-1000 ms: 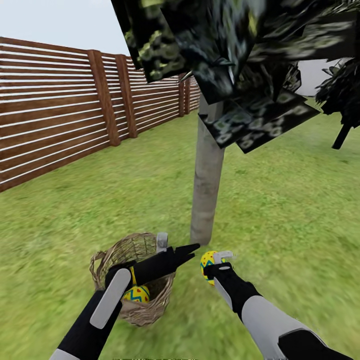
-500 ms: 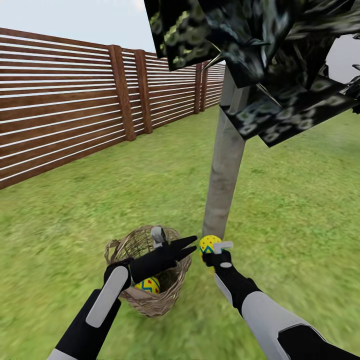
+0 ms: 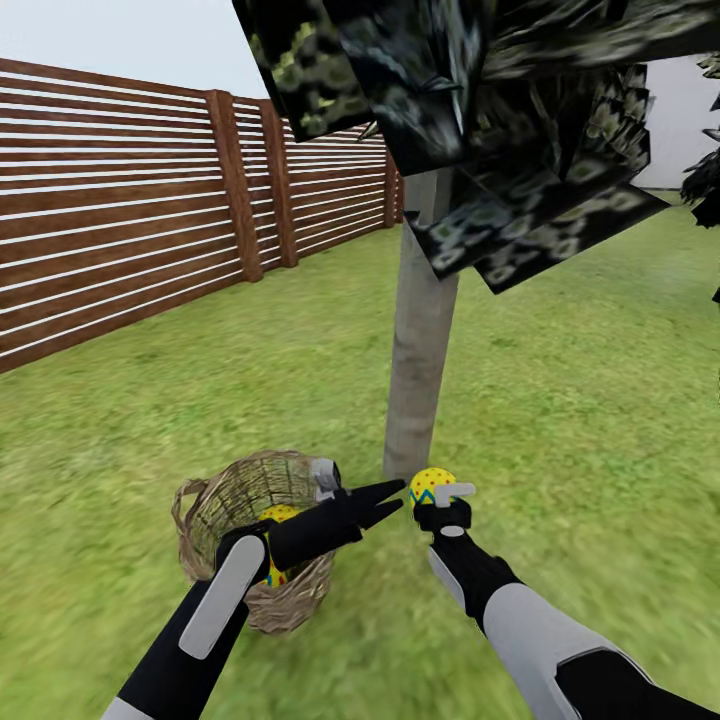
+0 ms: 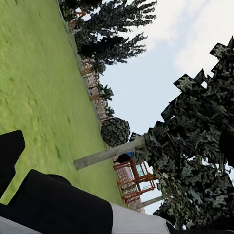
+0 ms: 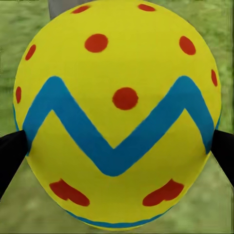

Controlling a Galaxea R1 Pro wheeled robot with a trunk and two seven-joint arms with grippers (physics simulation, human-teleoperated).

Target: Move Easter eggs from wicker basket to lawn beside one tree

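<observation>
My right gripper (image 3: 437,497) is shut on a yellow Easter egg (image 3: 431,485) with a blue zigzag and red dots, held low beside the foot of the tree's grey trunk (image 3: 420,360). In the right wrist view that egg (image 5: 117,117) is pinched between black fingertips (image 5: 9,158). The wicker basket (image 3: 215,510) stands on the lawn (image 3: 560,420) just left of the trunk, and yellow egg (image 3: 277,514) shows inside it behind my left forearm. My left gripper (image 3: 388,498) hangs open past the basket's rim, pointing at the held egg, with nothing between its fingers.
The tree's dark speckled leaf planes (image 3: 500,120) hang low overhead. A brown slatted fence (image 3: 120,220) runs along the left. In the left wrist view a trunk (image 4: 109,154), a round bush (image 4: 115,131) and a wooden playset (image 4: 134,178) stand beyond open grass.
The head view has swung, shifting the whole picture. The right gripper still holds its egg by the trunk's foot. The egg in the basket now shows higher, nearer the rim.
</observation>
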